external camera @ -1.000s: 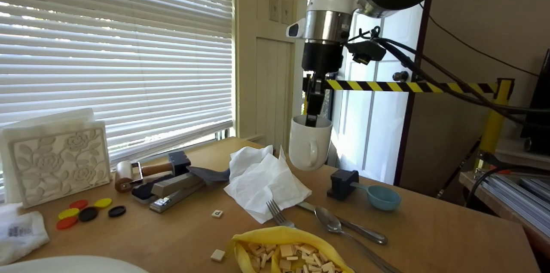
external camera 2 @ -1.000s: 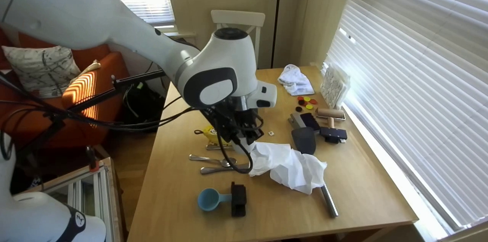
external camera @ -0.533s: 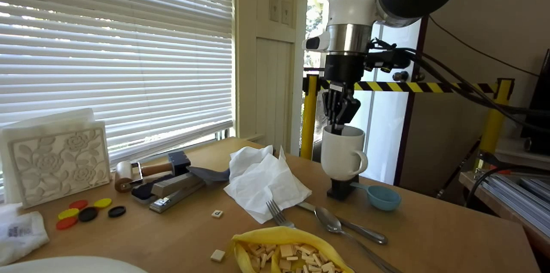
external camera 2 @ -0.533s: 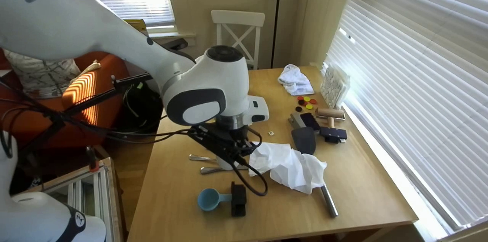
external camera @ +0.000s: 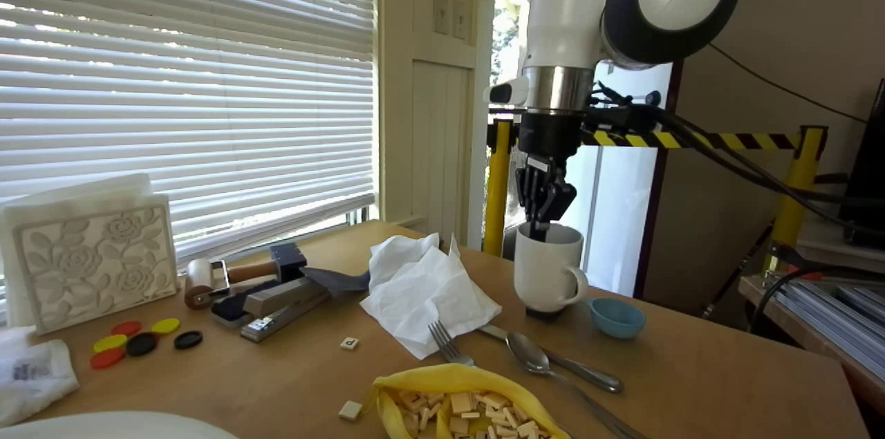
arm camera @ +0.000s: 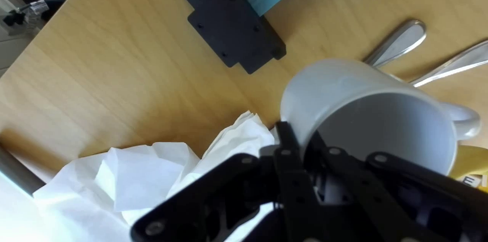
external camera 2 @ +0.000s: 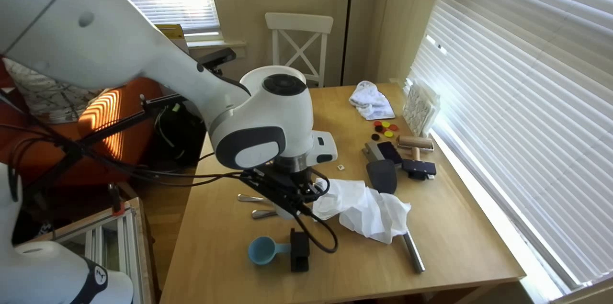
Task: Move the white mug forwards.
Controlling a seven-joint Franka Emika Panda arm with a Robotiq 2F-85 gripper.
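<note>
Bright daylight through white blinds (external camera: pixel 207 114), soft shadows

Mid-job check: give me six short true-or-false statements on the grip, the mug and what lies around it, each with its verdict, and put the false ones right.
1. The gripper pinches the white mug by its wall. True.
2. The mug is set down. False: it is held above the table.
3. The blue scoop meets the black block. True.
4. The mug touches that block. False: a strip of table shows between them in the wrist view.
5. A letter tile lies outside the yellow bag. True.
6. That bag is closed. False: it gapes open in an exterior view.
</note>
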